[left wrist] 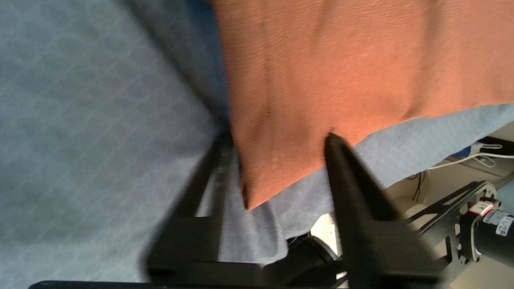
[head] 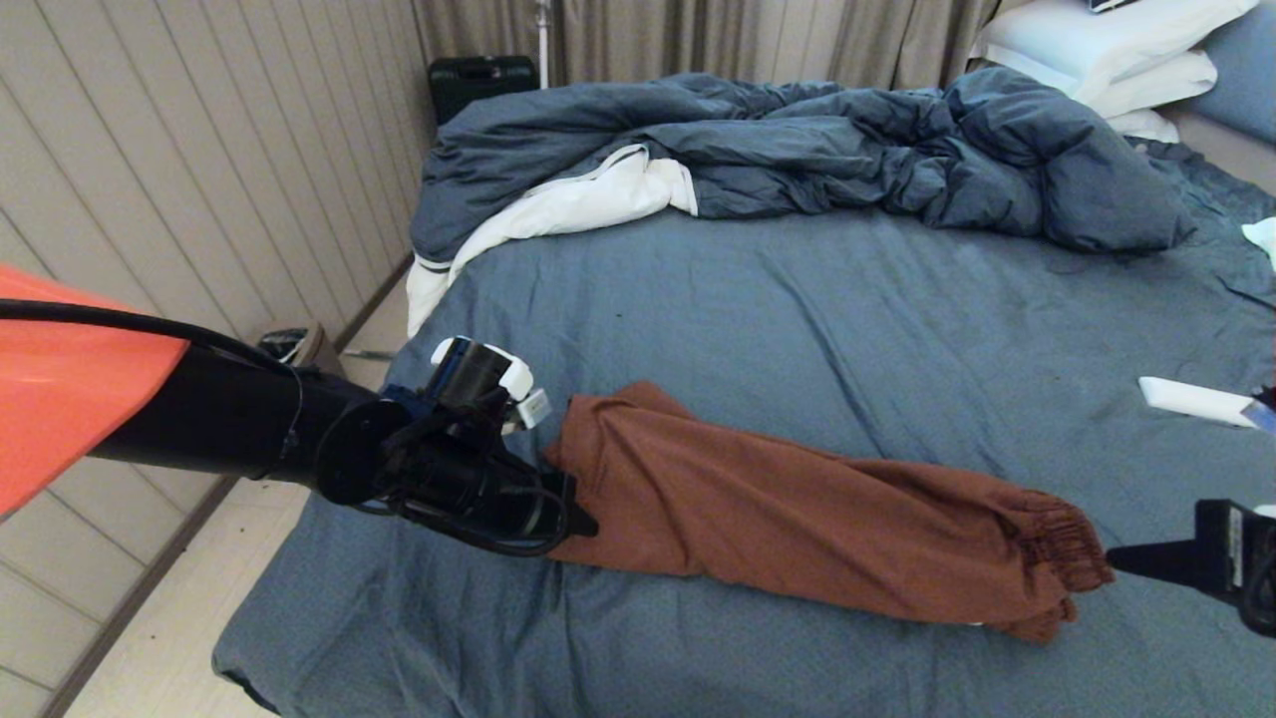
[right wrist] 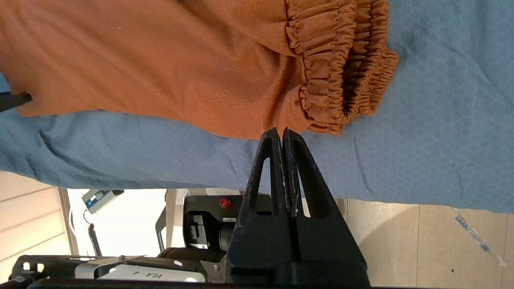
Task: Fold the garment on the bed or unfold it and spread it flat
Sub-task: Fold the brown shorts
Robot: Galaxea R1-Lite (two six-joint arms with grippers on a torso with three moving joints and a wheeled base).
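Straddling the shorts' [head: 797, 509] hem corner, the left claw [left wrist: 281, 168] has its fingers apart. The shorts stretch rightward across the bed [head: 847, 319]; the right claw [right wrist: 282, 134], pressed together, touches fabric beside the waistband [right wrist: 341, 64].

The garment [head: 797, 509] lies as a long folded band across the near part of the bed [head: 847, 319]. Beyond the garment a broad stretch of bare sheet is open, running up to the rumpled duvet [head: 797, 150], which blocks the far side. Nearer than the garment, a strip of sheet stays free to the bed's edge. The left gripper [left wrist: 277, 160] straddles the garment's hem corner, fingers apart. The right gripper [right wrist: 282, 134], fingers pressed together, sits just beside the gathered waistband end. A white flat object [head: 1196, 401] lies on the sheet beyond that end.
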